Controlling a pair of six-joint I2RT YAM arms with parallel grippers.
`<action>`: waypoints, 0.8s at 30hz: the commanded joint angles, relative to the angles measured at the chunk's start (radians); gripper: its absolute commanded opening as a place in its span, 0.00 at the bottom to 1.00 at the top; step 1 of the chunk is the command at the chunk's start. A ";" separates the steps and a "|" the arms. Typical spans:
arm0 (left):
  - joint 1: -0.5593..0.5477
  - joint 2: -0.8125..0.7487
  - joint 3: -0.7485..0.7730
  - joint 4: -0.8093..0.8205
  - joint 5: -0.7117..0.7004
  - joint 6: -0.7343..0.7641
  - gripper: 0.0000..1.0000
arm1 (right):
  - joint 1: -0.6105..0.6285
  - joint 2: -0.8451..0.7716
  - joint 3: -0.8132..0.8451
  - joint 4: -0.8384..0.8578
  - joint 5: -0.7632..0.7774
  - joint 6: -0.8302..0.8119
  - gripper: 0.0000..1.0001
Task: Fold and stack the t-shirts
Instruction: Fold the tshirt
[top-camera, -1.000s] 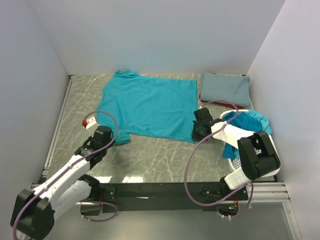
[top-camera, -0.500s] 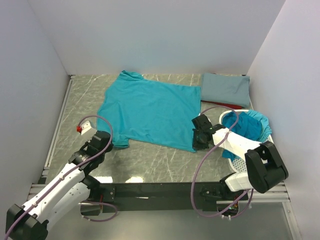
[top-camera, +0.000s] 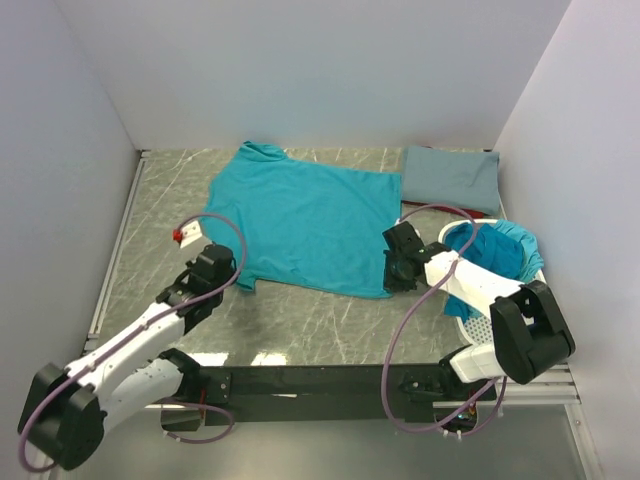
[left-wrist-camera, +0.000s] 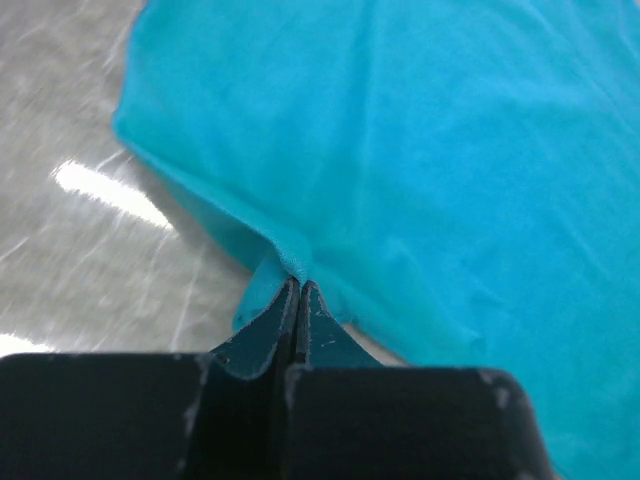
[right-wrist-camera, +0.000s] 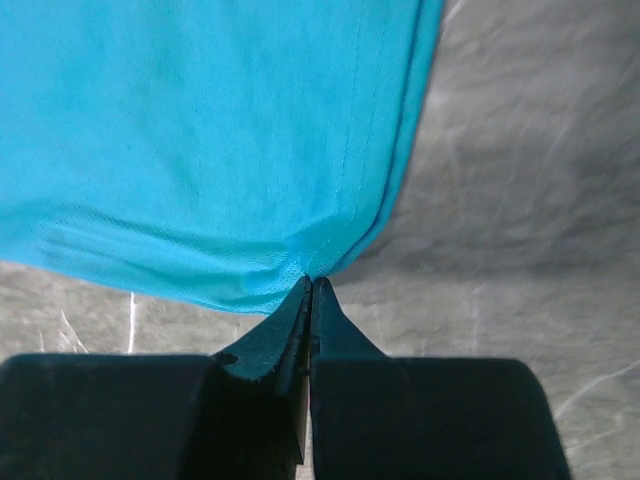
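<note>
Teal t-shirt (top-camera: 300, 215) pinched at both near corners
Left gripper (left-wrist-camera: 298, 287) and right gripper (right-wrist-camera: 310, 280) clamp its near edge; the shirt lies flat ahead of both.

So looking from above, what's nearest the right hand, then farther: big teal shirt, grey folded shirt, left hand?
1. Big teal shirt, pinched in the right hand.
2. Grey folded shirt, back right.
3. Left hand, far left.

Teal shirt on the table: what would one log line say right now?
teal t-shirt: spread flat | left gripper: shut on near sleeve edge | right gripper: shut on near hem corner
</note>
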 joint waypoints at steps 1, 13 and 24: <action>-0.004 0.071 0.079 0.203 0.004 0.105 0.00 | -0.039 0.002 0.071 0.006 0.019 -0.051 0.00; 0.057 0.306 0.219 0.456 0.099 0.265 0.00 | -0.159 0.147 0.230 0.034 -0.063 -0.123 0.00; 0.187 0.476 0.338 0.605 0.303 0.320 0.00 | -0.239 0.284 0.400 0.020 -0.120 -0.163 0.00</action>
